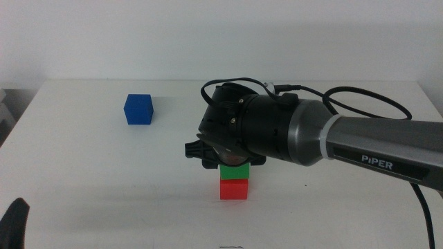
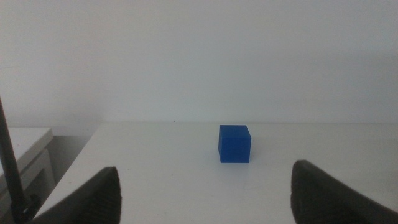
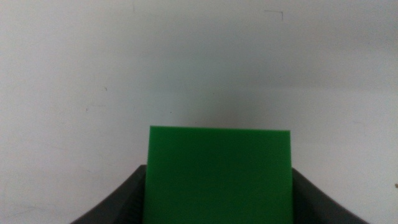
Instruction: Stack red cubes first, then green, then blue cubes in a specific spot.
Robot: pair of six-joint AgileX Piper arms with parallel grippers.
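The red cube [image 1: 234, 189] stands on the white table near the front middle. The green cube [image 1: 235, 172] sits squarely on top of it. My right gripper [image 1: 234, 164] comes in from the right and hangs straight over the stack. In the right wrist view its jaws [image 3: 219, 186] press both sides of the green cube [image 3: 219, 177]; the red cube is hidden there. The blue cube [image 1: 138, 108] stands alone at the back left and also shows in the left wrist view [image 2: 234, 144]. My left gripper [image 2: 205, 199] is open and empty, waiting at the front left corner [image 1: 14, 223].
The white tabletop [image 1: 332, 214] carries nothing besides the cubes. The right arm's black cable [image 1: 374, 97] loops above the table behind the stack. A white wall rises behind the table's far edge.
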